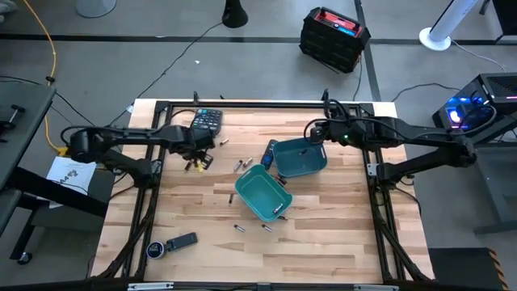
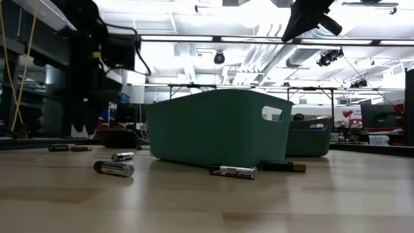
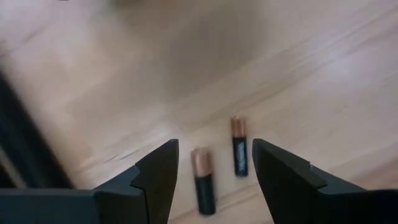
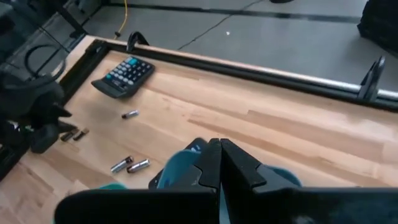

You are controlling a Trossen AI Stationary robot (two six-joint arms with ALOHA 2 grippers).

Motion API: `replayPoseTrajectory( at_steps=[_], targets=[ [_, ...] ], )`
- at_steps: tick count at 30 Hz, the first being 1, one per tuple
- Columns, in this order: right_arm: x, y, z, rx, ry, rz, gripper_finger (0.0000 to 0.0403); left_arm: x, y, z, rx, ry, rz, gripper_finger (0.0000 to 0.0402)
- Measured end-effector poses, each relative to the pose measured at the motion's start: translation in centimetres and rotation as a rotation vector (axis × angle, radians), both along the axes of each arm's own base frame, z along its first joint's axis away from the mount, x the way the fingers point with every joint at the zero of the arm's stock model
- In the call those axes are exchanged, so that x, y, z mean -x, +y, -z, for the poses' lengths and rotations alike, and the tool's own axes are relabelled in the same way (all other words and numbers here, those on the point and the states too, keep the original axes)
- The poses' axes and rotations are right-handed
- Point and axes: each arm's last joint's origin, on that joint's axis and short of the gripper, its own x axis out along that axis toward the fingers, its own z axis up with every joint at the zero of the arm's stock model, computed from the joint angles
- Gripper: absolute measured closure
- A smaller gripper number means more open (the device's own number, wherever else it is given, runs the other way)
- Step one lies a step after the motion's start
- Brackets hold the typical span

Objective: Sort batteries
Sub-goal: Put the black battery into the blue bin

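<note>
Several small batteries lie scattered on the wooden table [image 1: 323, 242]. Two black, copper-tipped batteries [image 3: 202, 182] [image 3: 239, 147] lie flat side by side at the far left. My left gripper [image 3: 211, 180] [image 1: 196, 159] points down over this pair, open, with one finger on either side and touching neither. More batteries [image 2: 114, 168] [image 2: 233, 171] lie in front of the lighter teal bin [image 1: 262, 194]. My right gripper [image 4: 219, 163] [image 1: 311, 133] hangs shut and empty above the darker teal bin [image 1: 300, 158].
A dark calculator [image 1: 206, 121] lies at the far left beside the black frame rail [image 1: 266, 103]. A black remote control [image 1: 182, 240] and a round object [image 1: 155, 249] lie near the front left. Loose batteries [image 1: 240, 164] [image 1: 238, 229] lie around the bins.
</note>
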Motion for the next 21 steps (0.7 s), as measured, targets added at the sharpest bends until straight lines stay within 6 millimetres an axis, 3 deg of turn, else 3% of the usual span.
replayPoseTrajectory(
  at_steps=[15,18,21],
  targets=[
    [-0.6,0.0,0.5,-0.02,0.021,-0.016,0.0403,-1.8,1.0,4.0,0.145,0.078,0.037,0.0212],
    [-0.6,0.0,0.5,-0.019,0.021,-0.015,0.0403,-2.0,0.8,4.4,0.156,0.097,0.073,0.0254],
    [-0.6,0.0,0.5,-0.02,0.027,-0.016,0.0403,-2.3,0.5,4.4,0.159,0.081,0.105,0.0347]
  ],
)
